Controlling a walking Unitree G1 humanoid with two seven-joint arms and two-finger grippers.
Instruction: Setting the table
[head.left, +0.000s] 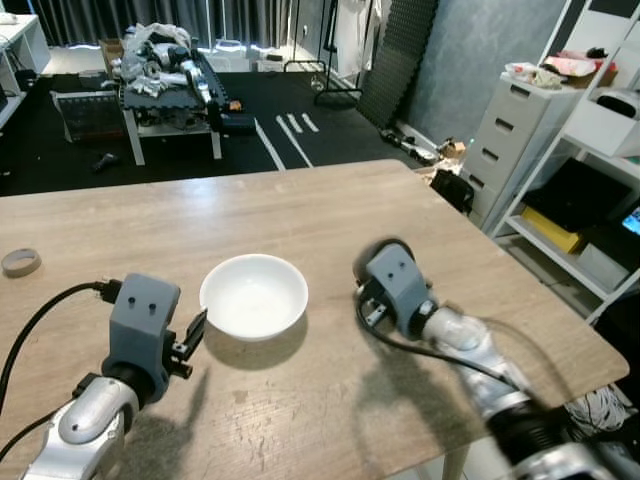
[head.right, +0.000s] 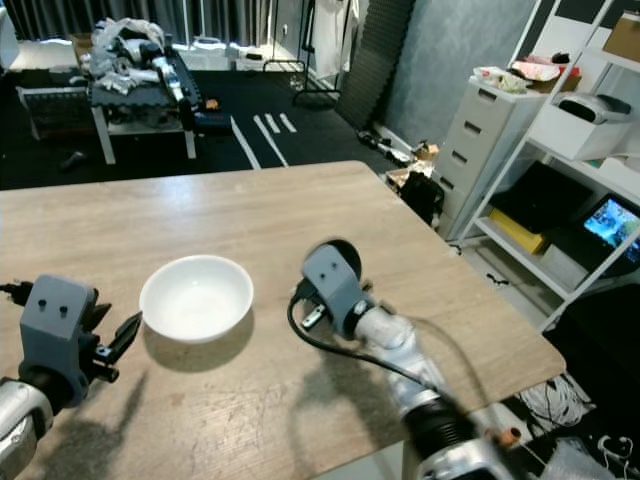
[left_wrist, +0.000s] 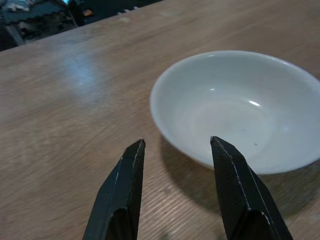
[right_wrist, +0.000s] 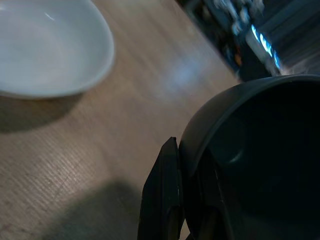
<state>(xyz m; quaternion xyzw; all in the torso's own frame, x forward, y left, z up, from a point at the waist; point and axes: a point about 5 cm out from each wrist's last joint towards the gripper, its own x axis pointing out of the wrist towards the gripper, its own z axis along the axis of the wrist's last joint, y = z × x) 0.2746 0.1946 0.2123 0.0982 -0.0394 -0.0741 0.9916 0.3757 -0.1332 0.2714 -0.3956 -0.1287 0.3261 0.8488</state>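
A white bowl (head.left: 254, 295) sits upright on the wooden table (head.left: 300, 210), near its front. My left gripper (head.left: 196, 331) hovers low just left of the bowl, open, its fingertips (left_wrist: 135, 147) a short way from the rim and holding nothing. To the right of the white bowl, my right gripper (right_wrist: 186, 200) is shut on the rim of a black bowl (right_wrist: 260, 165), with one finger (right_wrist: 160, 200) outside the wall. In the eye views the black bowl (head.left: 388, 246) peeks out behind the right wrist housing (head.left: 395, 285), well above the table.
A roll of tape (head.left: 20, 262) lies at the table's left edge. The table's right corner (head.left: 600, 350) is close to a white drawer cabinet (head.left: 510, 140) and a shelf unit (head.left: 590, 200). A cluttered bench (head.left: 170, 85) stands on the dark floor beyond.
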